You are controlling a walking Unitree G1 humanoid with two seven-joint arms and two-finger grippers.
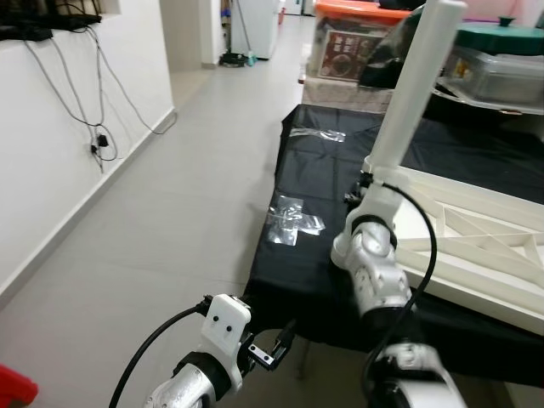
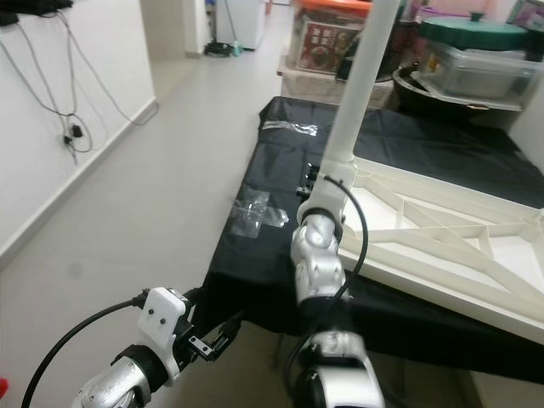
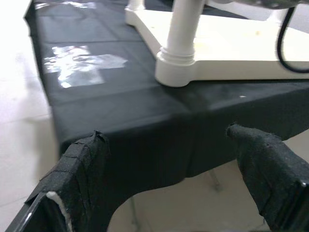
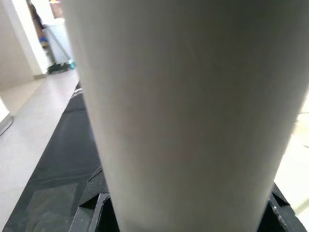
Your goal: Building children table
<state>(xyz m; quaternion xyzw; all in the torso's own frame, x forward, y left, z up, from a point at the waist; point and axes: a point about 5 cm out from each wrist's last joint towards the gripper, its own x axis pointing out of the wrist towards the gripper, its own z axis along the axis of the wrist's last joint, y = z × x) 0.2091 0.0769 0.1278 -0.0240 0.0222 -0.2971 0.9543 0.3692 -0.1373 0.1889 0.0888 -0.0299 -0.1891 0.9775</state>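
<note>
- The white table leg [image 1: 414,93] stands upright at the near corner of the upturned white tabletop [image 1: 476,246], which lies on the black sheet [image 1: 314,195].
- Right gripper [image 1: 364,183] is clamped around the leg's lower end — the leg sits close between its fingers in the wrist view.
- Left gripper [image 3: 169,164] hangs low at the sheet's near edge — fingers spread apart, holding nothing.
</note>
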